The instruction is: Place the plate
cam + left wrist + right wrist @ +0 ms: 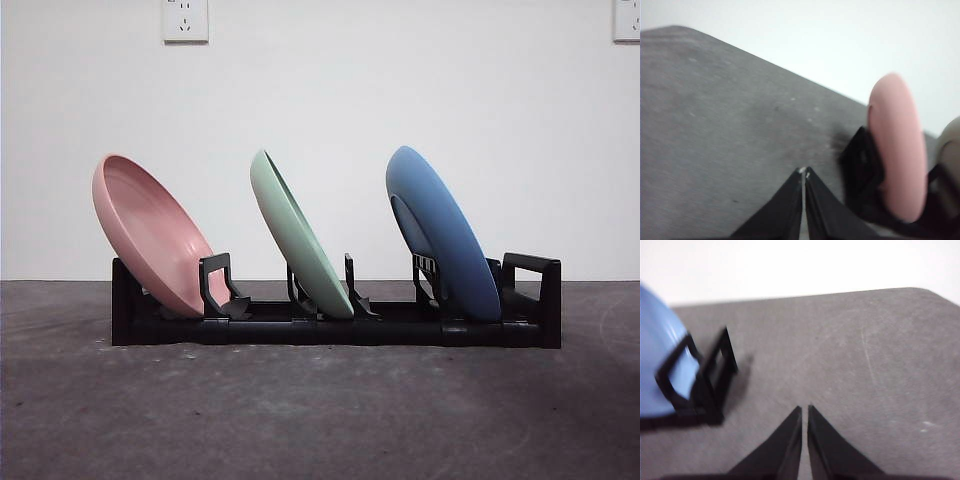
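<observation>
No readable text, label, brand, number or sign appears in any view; the plates, the rack, the table and the wall sockets carry no legible markings.

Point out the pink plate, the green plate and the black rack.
pink plate [150, 232]: front view, middle of its concave face.
green plate [300, 238]: front view, middle of its rim edge.
black rack [400, 331]: front view, on its base rail.

A dark grey table [320, 410], mottled and scuffed, runs back to a white wall. One black rack [330, 328] sits directly on it, lengthwise from left to right, near the far edge. The table's near part is bare.
</observation>
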You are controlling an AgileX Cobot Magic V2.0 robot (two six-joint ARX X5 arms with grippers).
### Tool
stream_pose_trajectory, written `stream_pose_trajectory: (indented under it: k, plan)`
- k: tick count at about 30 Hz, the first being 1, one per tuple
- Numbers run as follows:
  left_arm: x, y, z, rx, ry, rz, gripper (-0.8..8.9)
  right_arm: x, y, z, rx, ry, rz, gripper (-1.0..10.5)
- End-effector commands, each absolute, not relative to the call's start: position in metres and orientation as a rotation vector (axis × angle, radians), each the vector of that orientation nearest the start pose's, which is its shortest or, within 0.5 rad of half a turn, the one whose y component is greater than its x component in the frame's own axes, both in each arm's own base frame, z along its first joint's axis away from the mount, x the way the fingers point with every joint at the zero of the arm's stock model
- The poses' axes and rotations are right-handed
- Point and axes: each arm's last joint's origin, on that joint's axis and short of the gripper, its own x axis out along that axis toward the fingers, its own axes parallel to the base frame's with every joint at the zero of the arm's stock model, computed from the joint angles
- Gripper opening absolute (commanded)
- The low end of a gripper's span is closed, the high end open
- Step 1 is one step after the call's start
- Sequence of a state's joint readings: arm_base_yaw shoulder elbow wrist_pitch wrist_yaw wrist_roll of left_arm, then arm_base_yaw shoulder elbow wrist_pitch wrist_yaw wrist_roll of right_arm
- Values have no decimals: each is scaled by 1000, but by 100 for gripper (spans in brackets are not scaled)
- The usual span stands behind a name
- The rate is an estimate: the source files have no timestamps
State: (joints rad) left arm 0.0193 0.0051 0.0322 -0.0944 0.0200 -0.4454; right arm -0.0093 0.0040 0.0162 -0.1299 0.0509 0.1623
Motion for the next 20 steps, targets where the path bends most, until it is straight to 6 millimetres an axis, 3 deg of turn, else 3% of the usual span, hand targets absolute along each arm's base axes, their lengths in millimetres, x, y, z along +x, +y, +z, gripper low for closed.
stream_pose_trajectory:
  k: [1, 10, 14, 20]
  plan:
    - [97, 1, 161, -582, 58, 10, 8, 97, -2, 159, 290, 72, -41, 18]
    - [94, 0, 193, -604, -186, -109, 8, 94, 2, 188, 461, -87, 122, 16]
    - [91, -3, 209, -602, -82, -196, 10, 88, 3, 211, 474, 5, 122, 15]
    - [88, -8, 251, -558, 116, -287, 11, 83, 6, 259, 406, 154, 200, 15]
